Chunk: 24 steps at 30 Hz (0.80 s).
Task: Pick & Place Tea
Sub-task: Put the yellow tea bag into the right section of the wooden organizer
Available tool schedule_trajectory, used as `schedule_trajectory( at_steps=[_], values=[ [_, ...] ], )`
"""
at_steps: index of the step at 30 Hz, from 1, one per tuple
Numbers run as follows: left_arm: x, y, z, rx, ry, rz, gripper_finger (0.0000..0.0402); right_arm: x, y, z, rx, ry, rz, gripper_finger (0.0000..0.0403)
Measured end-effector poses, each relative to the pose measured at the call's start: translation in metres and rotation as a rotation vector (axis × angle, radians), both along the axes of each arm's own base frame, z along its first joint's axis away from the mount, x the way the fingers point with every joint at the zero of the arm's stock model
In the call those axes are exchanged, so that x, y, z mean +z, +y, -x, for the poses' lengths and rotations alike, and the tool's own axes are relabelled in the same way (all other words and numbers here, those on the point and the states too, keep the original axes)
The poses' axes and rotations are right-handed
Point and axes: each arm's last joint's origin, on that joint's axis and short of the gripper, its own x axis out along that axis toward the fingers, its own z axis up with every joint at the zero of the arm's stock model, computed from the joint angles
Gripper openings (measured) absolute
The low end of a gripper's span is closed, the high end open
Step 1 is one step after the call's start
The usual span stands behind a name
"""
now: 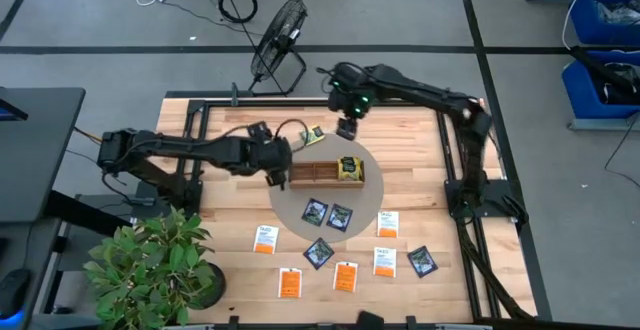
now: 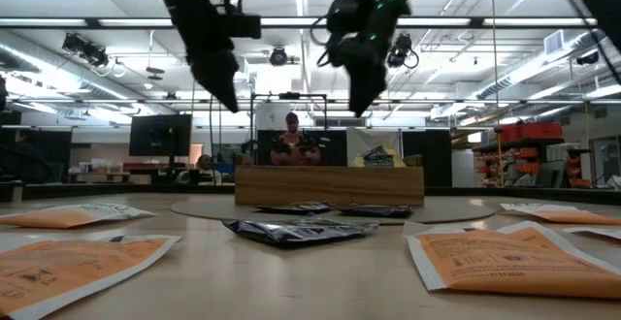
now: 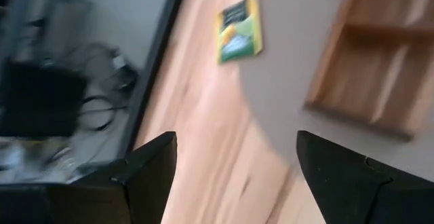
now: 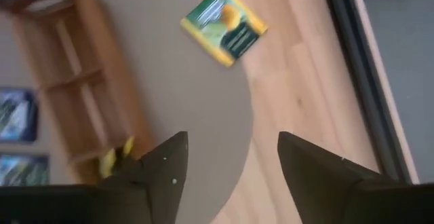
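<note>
Wooden boards formed the table (image 1: pixel 420 160), with a round grey mat (image 1: pixel 300 205) at its middle. On the mat lay a long wooden tray (image 1: pixel 310 175) with a yellow-green tea packet (image 1: pixel 349 169) in its right end. Another yellow-green packet (image 1: pixel 315 135) lay at the mat's far edge, partly on the wood. Two dark packets (image 1: pixel 327 213) lay on the mat in front of the tray; orange, white-and-orange and dark ones were spread along the table's near side. The left gripper (image 1: pixel 272 175) hung just left of the tray, fingers (image 3: pixel 146 176) spread and empty. The right gripper (image 1: pixel 346 128) hung behind the tray, near the loose packet, fingers (image 4: pixel 163 173) apart, holding nothing.
</note>
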Motion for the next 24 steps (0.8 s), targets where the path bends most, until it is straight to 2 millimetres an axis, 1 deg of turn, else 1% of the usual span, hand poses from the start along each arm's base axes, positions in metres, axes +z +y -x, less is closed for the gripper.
schedule_trajectory(
  at_steps=[6,10,14,17,19,21,24],
  values=[
    [0.006,0.025,-0.013,-0.138,-0.145,0.160,0.0304,0.011,0.050,0.047,0.019,-0.080,0.018,0.0210],
    [0.010,0.048,-0.014,-0.134,-0.220,0.196,0.0304,0.005,0.080,0.074,0.020,-0.171,0.039,0.0206],
    [0.013,0.073,-0.011,-0.124,-0.314,0.259,0.0304,-0.017,0.105,0.092,0.025,-0.211,0.082,0.0205],
    [0.016,0.087,-0.010,-0.121,-0.386,0.303,0.0304,-0.037,0.119,0.099,0.025,-0.229,0.099,0.0205],
    [0.019,0.092,-0.009,-0.114,-0.411,0.312,0.0304,-0.050,0.126,0.101,0.034,-0.239,0.099,0.0205],
    [0.026,0.096,-0.009,-0.108,-0.425,0.307,0.0304,-0.061,0.132,0.101,0.051,-0.253,0.097,0.0205],
    [0.039,0.099,-0.016,-0.106,-0.428,0.304,0.0303,-0.071,0.138,0.101,0.070,-0.273,0.095,0.0205]
  ],
)
